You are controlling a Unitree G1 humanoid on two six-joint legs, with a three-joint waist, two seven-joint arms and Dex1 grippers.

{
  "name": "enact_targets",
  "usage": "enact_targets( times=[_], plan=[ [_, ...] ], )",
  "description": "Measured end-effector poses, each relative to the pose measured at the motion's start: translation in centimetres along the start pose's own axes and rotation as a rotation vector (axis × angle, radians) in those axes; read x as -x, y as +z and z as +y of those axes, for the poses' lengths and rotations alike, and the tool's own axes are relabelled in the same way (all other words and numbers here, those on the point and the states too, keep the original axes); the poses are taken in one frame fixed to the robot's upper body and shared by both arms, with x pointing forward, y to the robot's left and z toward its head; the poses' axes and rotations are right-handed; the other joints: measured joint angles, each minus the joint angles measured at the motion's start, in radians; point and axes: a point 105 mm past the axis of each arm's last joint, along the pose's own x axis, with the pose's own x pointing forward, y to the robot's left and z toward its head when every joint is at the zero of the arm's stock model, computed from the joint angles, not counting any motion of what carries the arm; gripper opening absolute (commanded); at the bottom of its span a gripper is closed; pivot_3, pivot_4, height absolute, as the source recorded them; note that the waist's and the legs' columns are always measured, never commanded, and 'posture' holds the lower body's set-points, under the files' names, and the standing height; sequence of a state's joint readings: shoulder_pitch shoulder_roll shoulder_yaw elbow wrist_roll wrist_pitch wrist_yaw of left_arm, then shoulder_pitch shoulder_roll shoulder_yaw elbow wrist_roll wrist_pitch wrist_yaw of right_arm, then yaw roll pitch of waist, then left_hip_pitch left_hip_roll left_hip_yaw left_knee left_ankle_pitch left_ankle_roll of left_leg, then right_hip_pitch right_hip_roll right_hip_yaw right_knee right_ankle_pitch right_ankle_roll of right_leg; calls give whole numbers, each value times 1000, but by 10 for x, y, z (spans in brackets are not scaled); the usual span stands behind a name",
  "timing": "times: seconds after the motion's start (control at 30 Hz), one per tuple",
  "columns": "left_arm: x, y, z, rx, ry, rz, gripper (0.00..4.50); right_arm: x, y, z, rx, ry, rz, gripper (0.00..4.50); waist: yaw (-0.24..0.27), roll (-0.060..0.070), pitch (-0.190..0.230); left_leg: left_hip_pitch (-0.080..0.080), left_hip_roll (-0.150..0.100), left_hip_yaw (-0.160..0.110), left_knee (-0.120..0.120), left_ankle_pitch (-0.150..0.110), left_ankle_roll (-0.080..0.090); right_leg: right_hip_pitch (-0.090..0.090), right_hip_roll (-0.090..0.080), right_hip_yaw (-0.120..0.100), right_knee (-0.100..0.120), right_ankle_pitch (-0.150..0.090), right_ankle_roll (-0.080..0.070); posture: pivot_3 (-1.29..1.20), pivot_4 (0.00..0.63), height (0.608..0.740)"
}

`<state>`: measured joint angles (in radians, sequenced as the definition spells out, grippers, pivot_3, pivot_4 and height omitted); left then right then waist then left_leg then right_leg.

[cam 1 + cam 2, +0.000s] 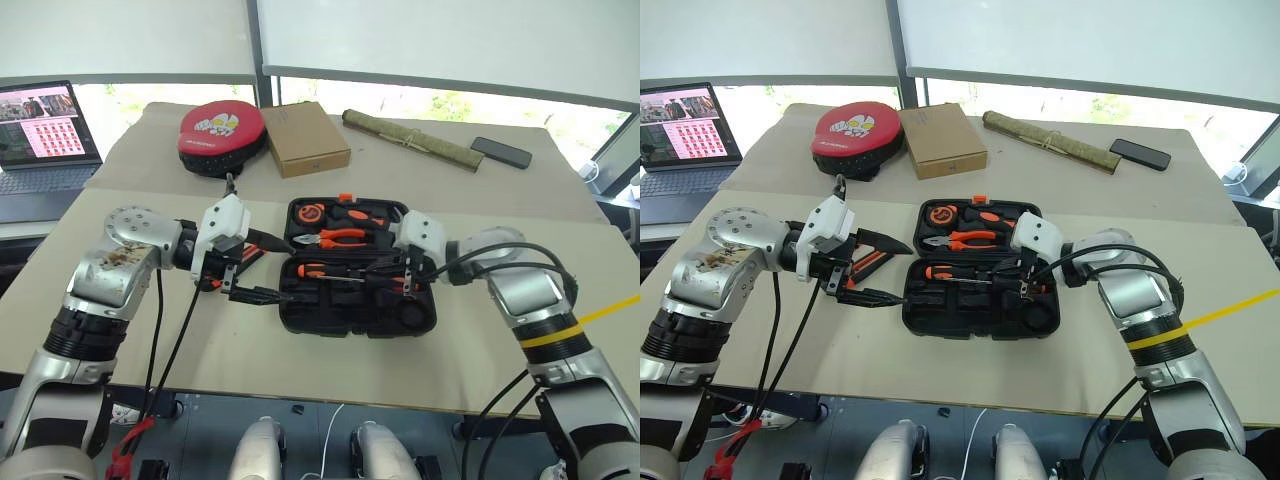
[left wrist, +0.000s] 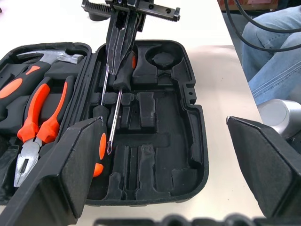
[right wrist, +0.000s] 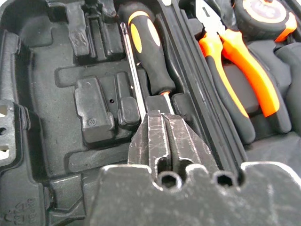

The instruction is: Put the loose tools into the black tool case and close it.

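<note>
Robot test space in an office-like room, paper-covered tabletop [image 1: 300, 350] by bright windows with white roller blinds [image 1: 440, 40], open laptop [image 1: 45, 135], black smartphone [image 1: 501, 152], brown cardboard box [image 1: 306, 138]

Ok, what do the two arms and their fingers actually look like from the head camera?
Both arms are silver-grey metal segments with black ribbed joint bands and loose black cables. White housings sit at each wrist. The left gripper and right gripper each have two black fingers. The right forearm carries a yellow tape band; the left forearm casing looks scuffed with brownish marks.
</note>
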<state>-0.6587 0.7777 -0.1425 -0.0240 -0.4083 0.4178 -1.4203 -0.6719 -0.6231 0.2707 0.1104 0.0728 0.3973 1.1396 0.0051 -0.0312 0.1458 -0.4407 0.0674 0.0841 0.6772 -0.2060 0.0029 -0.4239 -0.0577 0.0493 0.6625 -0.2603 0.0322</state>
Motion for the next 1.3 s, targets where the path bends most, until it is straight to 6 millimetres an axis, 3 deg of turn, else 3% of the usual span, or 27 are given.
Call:
enact_targets(
  times=[0.27,0.5,0.6,0.7,0.8,0.9,1.0,1.13,1.23,1.3],
  plan=[
    [0,-1,0,-2,2,7,4500,-9,-9,6,155,35,139,9,4,-1,0,2,0,0,0,0,0,2,0,0,0,0,0,0,150,740],
    [-1,-1,1,-4,3,9,4500,-9,-4,8,199,22,154,9,6,-2,-1,2,0,0,1,0,0,2,0,0,0,0,0,0,150,740],
    [0,-3,0,1,14,9,4500,-7,6,3,76,-32,48,9,4,-2,0,1,0,0,0,0,0,1,0,0,1,0,0,0,150,740],
    [6,-12,0,38,70,10,4500,17,38,-4,-9,-88,-133,9,2,-1,1,1,0,0,-1,0,0,0,0,0,1,0,0,0,150,740],
    [24,-27,-1,105,196,27,4500,49,67,4,-72,-90,-291,852,-1,-1,1,1,1,-1,-2,0,0,0,0,0,1,0,0,0,150,740],
    [56,-53,-9,206,385,73,4500,70,80,25,-145,-34,-390,1919,-8,-2,1,2,1,-1,-4,0,0,0,0,-1,0,0,-1,0,150,740],
    [90,-81,-30,330,551,133,4500,77,83,39,-181,-7,-415,2871,-17,-2,1,2,1,-1,-4,0,0,0,-1,-1,1,0,-1,0,150,740],
    [118,-96,-51,400,689,183,4500,81,87,43,-204,-21,-438,4256,-16,-3,1,3,2,-1,-4,0,-1,1,-2,-2,0,0,-2,0,150,740],
    [139,-105,-63,439,783,218,4500,81,89,49,-211,-30,-449,4452,-12,-3,1,3,1,0,-4,0,-1,1,-3,-3,-1,-1,-3,0,150,740],
    [143,-105,-59,447,806,219,4500,81,90,51,-207,-38,-450,4452,-4,-3,1,3,1,-1,-4,0,-1,1,-3,-4,-1,-1,-3,0,150,740]
  ],
)
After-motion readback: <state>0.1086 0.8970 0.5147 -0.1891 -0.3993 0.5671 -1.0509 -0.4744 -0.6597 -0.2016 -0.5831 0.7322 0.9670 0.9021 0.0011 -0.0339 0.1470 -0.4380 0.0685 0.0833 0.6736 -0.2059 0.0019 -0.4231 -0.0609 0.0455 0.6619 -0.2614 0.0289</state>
